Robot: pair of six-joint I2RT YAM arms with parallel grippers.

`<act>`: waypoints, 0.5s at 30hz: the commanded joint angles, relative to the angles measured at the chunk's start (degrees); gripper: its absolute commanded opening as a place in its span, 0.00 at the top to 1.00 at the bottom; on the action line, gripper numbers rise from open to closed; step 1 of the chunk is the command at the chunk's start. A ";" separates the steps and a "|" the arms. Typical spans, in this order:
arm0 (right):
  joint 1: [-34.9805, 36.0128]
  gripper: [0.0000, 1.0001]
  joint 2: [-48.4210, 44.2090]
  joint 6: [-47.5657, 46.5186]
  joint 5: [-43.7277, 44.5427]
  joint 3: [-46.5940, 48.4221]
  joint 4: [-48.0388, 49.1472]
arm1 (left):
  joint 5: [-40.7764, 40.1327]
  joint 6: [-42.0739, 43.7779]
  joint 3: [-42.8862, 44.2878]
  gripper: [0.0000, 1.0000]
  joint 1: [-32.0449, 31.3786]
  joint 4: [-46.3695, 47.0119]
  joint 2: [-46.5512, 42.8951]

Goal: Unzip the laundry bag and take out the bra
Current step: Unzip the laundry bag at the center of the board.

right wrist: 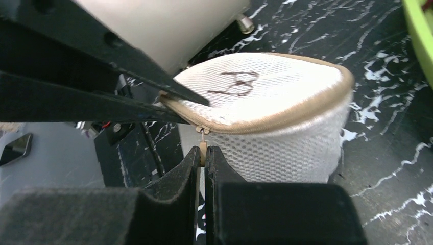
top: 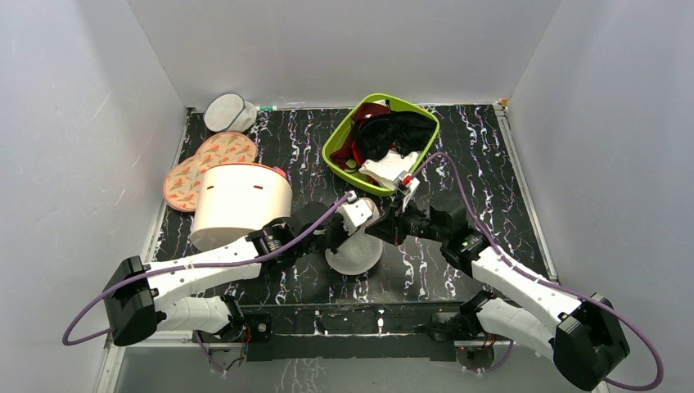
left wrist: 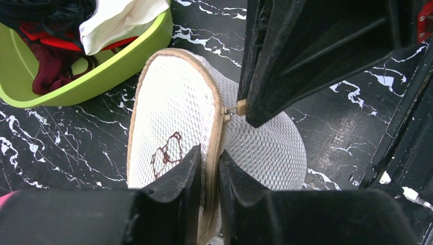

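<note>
We locate laundry bag (top: 353,255) near table (top: 491,164) centre: off-white, partly hidden under arms. Left gripper (top: 362,236) and right gripper (top: 385,231) meet over bag top; jaw state not readable from above. We note green basket (top: 330,150) behind bag, holding black garment (top: 397,131), dark red cloth (top: 370,109), white cloth (top: 389,169). Cream cylinder (top: 241,201) left of bag; two patterned pads (top: 209,166) and grey mesh pouch (top: 227,113) beyond cylinder.

The laundry bag (top: 353,255), a small round off-white mesh pouch with a tan zip round its rim, is held above the black marbled bench (top: 491,164). Its flat face carries a dark scribble. The zip looks closed, and its zip pull (left wrist: 241,107) juts out sideways.
</note>
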 commanded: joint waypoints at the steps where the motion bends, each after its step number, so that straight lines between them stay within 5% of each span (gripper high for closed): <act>1: 0.12 1.00 -0.18 1.55 11.09 2.04 -1.59 | -1.34 -0.17 1.87 0.88 0.02 0.39 -1.97; 8: -2.89 1.00 -1.26 4.37 19.54 2.68 -6.07 | -1.75 0.13 1.96 1.00 0.02 0.17 -2.09; 15: -4.87 1.00 -2.43 -0.12 11.72 3.48 -6.49 | -2.28 0.43 1.97 1.00 0.02 -0.13 -2.12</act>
